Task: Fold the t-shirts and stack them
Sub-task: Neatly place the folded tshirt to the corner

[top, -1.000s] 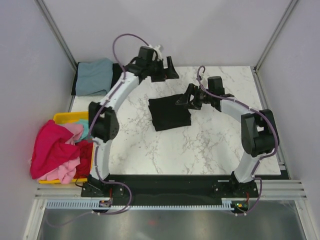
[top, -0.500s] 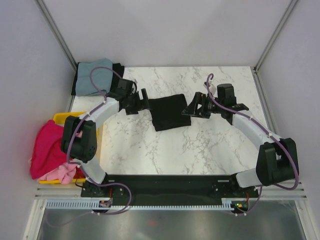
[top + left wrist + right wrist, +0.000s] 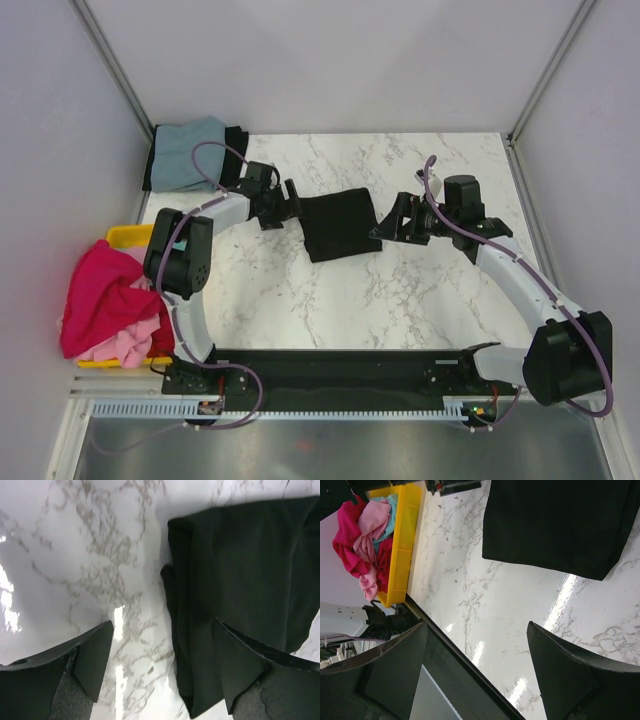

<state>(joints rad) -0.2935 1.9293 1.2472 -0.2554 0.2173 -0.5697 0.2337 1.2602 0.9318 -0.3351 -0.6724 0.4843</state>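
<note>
Flanking the folded black t-shirt [image 3: 340, 224] on the desk [image 3: 400, 290], left end effector [image 3: 289, 205] & right end effector [image 3: 394, 222], both wide open & empty, should prob. pinch all layers at each side edge, lifting level.

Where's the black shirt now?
In the top view, the folded black shirt lies in the middle, between the left gripper at its left edge and the right gripper on its right.

No text, label, brand or number can be read in any view. The black t-shirt [image 3: 338, 225] and the yellow bin [image 3: 128, 235] at nine o'clock show only plain surfaces.
</note>
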